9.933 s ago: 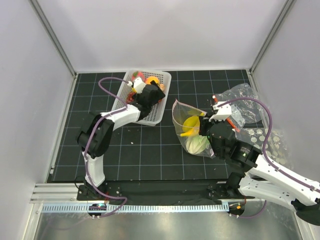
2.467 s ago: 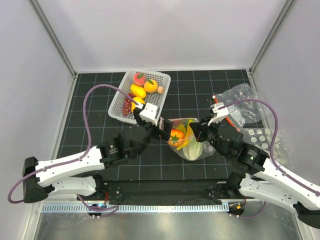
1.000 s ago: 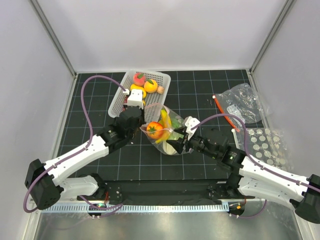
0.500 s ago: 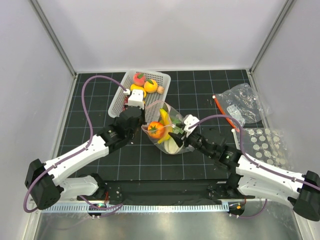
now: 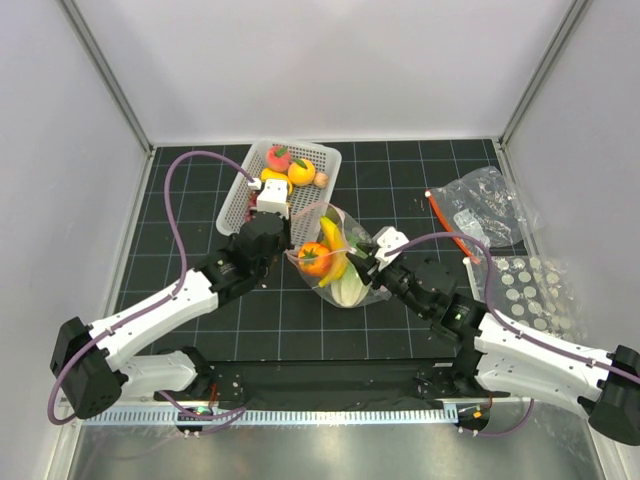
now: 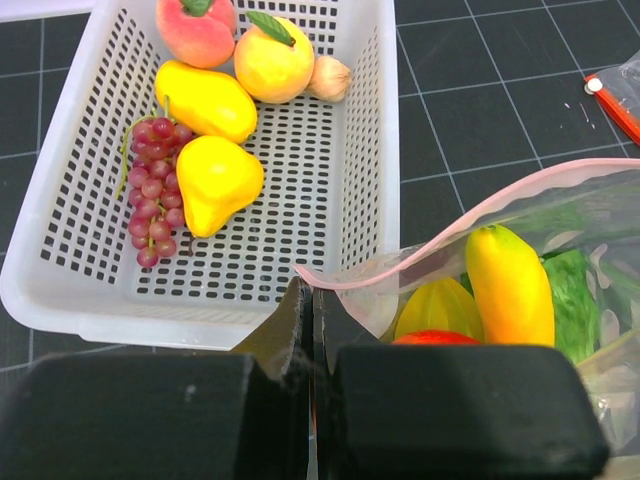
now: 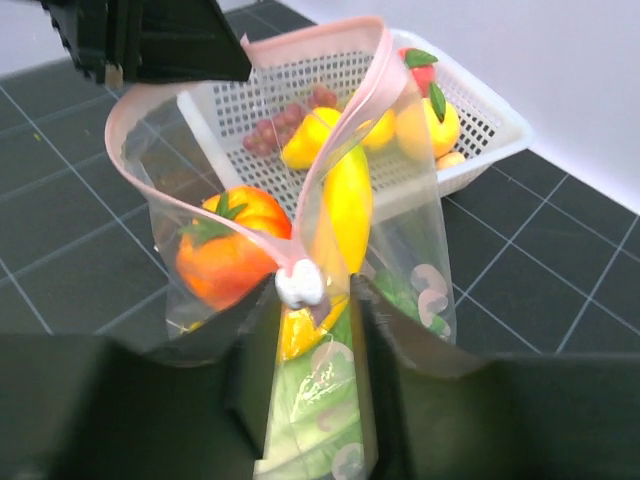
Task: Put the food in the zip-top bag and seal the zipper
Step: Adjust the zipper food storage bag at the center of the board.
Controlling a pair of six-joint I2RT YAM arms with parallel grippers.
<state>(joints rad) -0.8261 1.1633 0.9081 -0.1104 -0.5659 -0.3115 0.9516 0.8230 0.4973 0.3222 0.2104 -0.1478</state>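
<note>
Your right gripper (image 7: 312, 300), low centre in its wrist view, has its fingers only slightly apart, closing on the near end of the zip-top bag (image 7: 425, 255), right at a small white piece (image 7: 299, 285) on the zipper (image 7: 356, 110). Your left gripper (image 6: 309, 300) is fully closed on the opposite corner of that pink strip. The bag stands upright mid-frame in the top view on the black gridded mat (image 5: 200, 190), between both grippers, mouth gaping in a loop, unsealed. Inside: orange-red fruit (image 7: 225, 255) at left, banana (image 7: 345, 215) upright beside it, cabbage (image 7: 315, 420) at the bottom. Just beyond, upper centre, a white basket (image 6: 375, 120) holds grapes (image 6: 150, 195), two yellow pieces (image 6: 215, 178), a peach (image 6: 197, 25), a yellow-orange fruit (image 6: 272, 62) and a small tan bulb (image 6: 328, 78). At the right edge lies a dotted sheet (image 5: 525, 290). Beyond it, upper right, is a clear bag (image 5: 485, 200) with an orange-red strip (image 5: 447, 218).
</note>
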